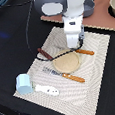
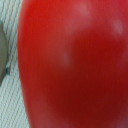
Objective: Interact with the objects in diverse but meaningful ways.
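Note:
A round red tomato (image 2: 75,65) fills nearly the whole wrist view, very close to the camera. None of it shows in the exterior view, where the white hand of my gripper (image 1: 75,45) hangs low over the far rim of a tan plate (image 1: 68,63) and covers that spot. One of my fingers shows at the side of the hand in the exterior view. A dark brown sausage (image 1: 45,54) lies on the striped mat (image 1: 97,72), toward the exterior view's left of the plate. A light blue cup (image 1: 24,84) and a white elongated piece (image 1: 47,89) rest at the mat's near left corner.
Orange-handled cutlery lies beside the plate: one piece (image 1: 71,76) in front, another (image 1: 85,52) behind. A grey pot (image 1: 89,8) and a bowl (image 1: 113,7) stand on a brown board at the back. A black cable (image 1: 28,26) hangs from the arm.

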Controlling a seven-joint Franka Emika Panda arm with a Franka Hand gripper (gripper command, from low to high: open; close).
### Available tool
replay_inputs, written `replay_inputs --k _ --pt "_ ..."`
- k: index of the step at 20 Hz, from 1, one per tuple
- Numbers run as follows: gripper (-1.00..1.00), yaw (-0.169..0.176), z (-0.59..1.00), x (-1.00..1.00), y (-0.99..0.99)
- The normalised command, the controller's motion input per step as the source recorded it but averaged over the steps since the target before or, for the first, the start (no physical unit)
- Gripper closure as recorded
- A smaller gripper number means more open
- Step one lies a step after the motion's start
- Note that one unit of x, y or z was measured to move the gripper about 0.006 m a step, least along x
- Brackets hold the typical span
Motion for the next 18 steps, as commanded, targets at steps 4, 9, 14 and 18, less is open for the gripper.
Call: replay_inputs --k 4,9,14,18 --pt "1.0 0.0 0.41 0.09 0.0" --pt "1.0 0.003 0.36 0.03 0.0" --pt "1.0 0.002 0.18 0.0 0.0" --pt "1.0 0.008 -0.01 0.0 0.0"
